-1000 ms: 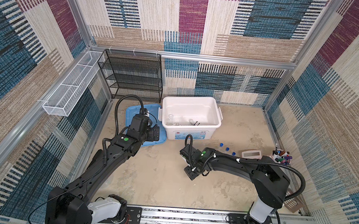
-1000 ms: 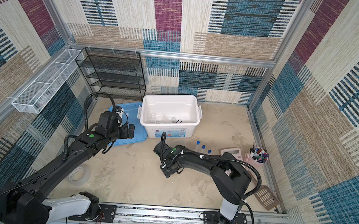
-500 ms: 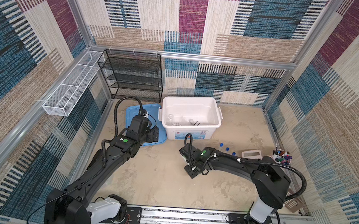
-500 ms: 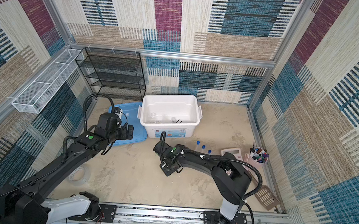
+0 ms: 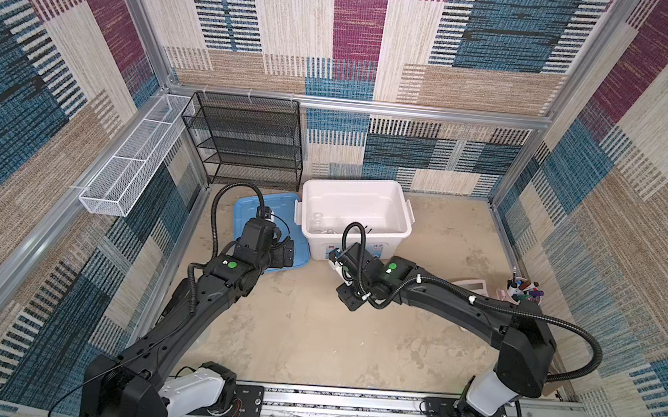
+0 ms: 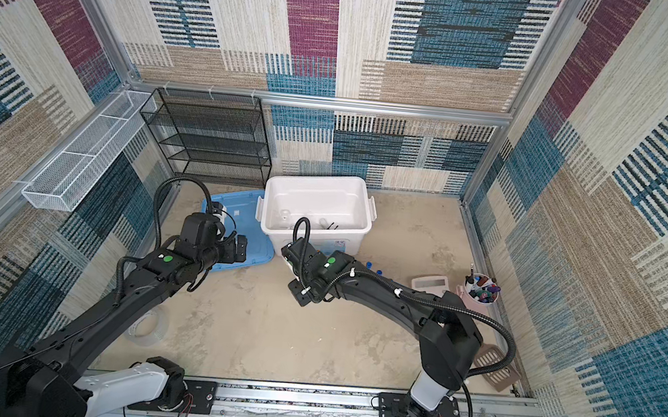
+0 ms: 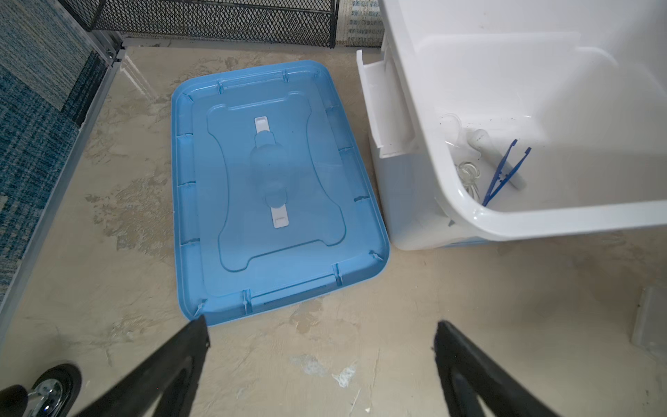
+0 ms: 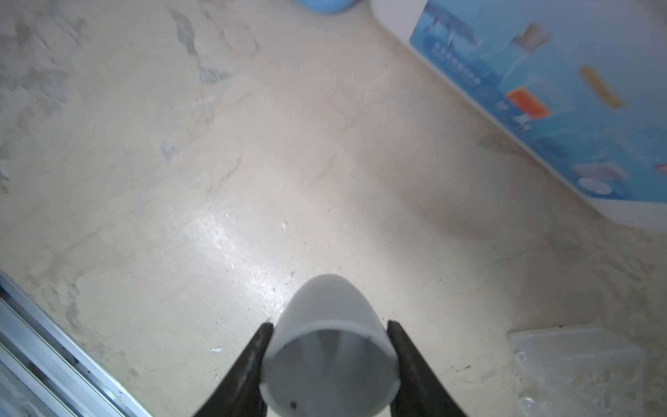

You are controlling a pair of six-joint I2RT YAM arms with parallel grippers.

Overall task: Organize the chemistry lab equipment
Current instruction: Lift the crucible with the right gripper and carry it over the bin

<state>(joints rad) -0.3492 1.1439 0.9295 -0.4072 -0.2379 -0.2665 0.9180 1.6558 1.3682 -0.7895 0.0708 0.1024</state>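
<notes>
My right gripper [image 8: 327, 326] is shut on a small white mortar [image 8: 325, 310], whose open mouth faces the wrist camera, above bare floor. In both top views this gripper [image 5: 350, 299] [image 6: 302, 294] hangs just in front of the white bin [image 5: 357, 182] and hides the mortar. In the bin lie dark blue tweezers [image 7: 505, 169], a pestle [image 7: 494, 155] and a clear glass flask [image 7: 467, 173]. A clear plastic rack [image 8: 577, 364] sits on the floor near my right gripper. Blue test tube caps [image 6: 369, 264] peek out behind the right arm. My left gripper [image 7: 321, 335] is open and empty by the blue lid [image 7: 274, 180].
A pink calculator [image 6: 429, 283] and a pink cup of markers [image 6: 481, 292] stand at the right wall. The black wire shelf [image 5: 247, 138] is behind the lid. A clear round thing [image 6: 147, 325] lies under the left arm. A brown slotted piece [image 6: 496, 367] rests front right.
The right gripper's jaws have come in on the mortar, and the gripper has shifted a little toward the bin. The left arm has barely moved.
</notes>
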